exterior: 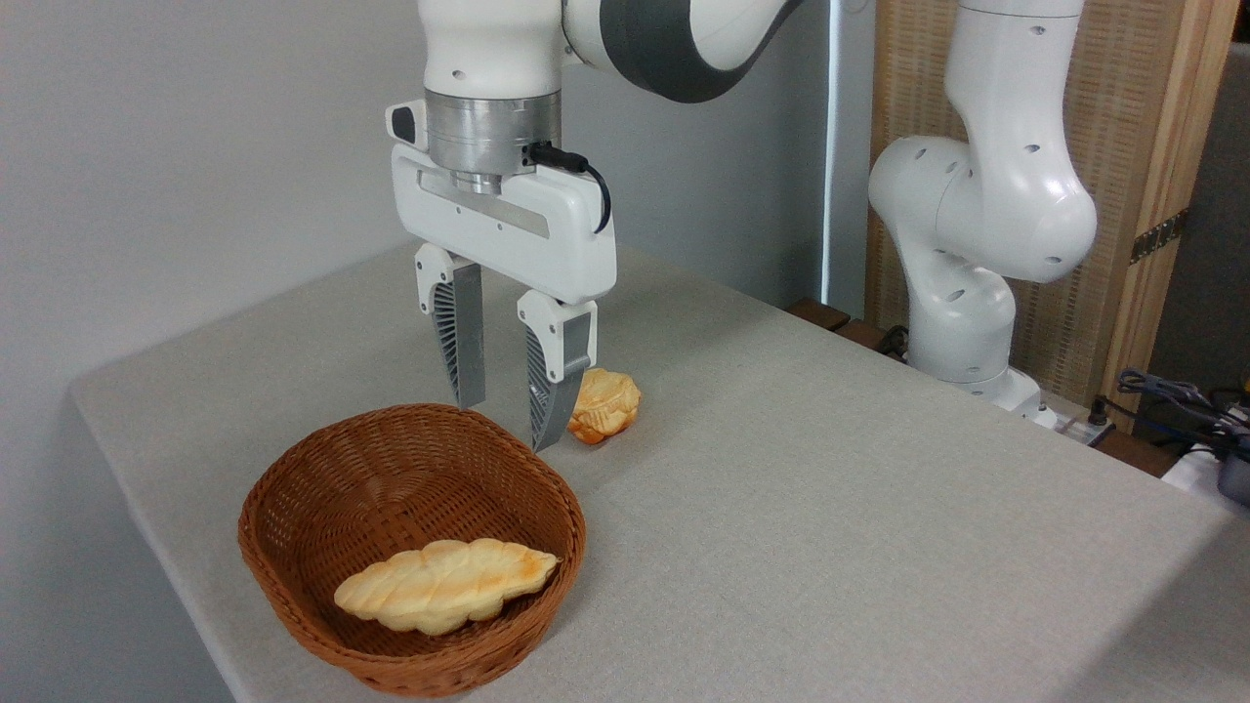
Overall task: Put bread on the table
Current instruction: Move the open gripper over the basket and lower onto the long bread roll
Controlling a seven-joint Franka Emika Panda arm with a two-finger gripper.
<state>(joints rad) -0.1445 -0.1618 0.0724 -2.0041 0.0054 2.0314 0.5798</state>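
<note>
Bread (444,586) lies flat in wicker basket (293,508) at front left of surface (830,508), browned tip twd right. Gripper (504,422) hangs just above basket's back rim w/ fingers (459,337) spread apart, holding nothing. Small bun (605,404) sits on surface just right of fingers, behind basket.

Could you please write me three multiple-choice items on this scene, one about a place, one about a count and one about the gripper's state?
1. Where does the long loaf lie?
A. in the basket
B. on the cloth
C. between the fingers

2. How many bread pieces show?
A. one
B. two
C. three

3. The gripper is:
A. shut on the loaf
B. open and empty
C. out of view

Answers: 1 A, the loaf rests inside the basket. 2 B, the loaf and a small bun on the table. 3 B, the gripper hangs above the basket with a gap between its fingers.
</note>
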